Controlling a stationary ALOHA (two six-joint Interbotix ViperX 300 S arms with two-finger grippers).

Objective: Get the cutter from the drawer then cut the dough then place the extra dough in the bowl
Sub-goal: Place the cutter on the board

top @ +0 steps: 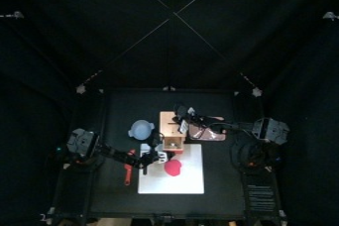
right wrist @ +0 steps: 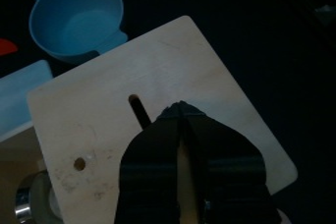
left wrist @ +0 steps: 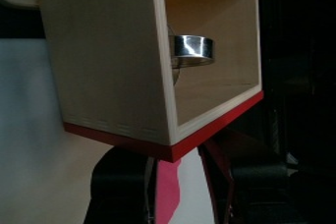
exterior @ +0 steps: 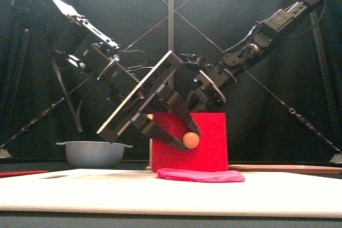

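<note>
The wooden drawer (left wrist: 112, 66) gapes open — a round metal cutter (left wrist: 192, 48) lies inside, against one wall (the left gripper (left wrist: 161, 172) has its jaws clasped on the red front (left wrist: 168, 148)).

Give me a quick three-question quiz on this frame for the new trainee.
1. True or false: the metal cutter lies in the bowl.
2. What does the right gripper press on? A) the bowl B) the box's top C) the dough
3. Fill in: the dough rests on the white ____.

Key: 1 false, it sits inside the wooden box; 2 B; 3 board.
</note>
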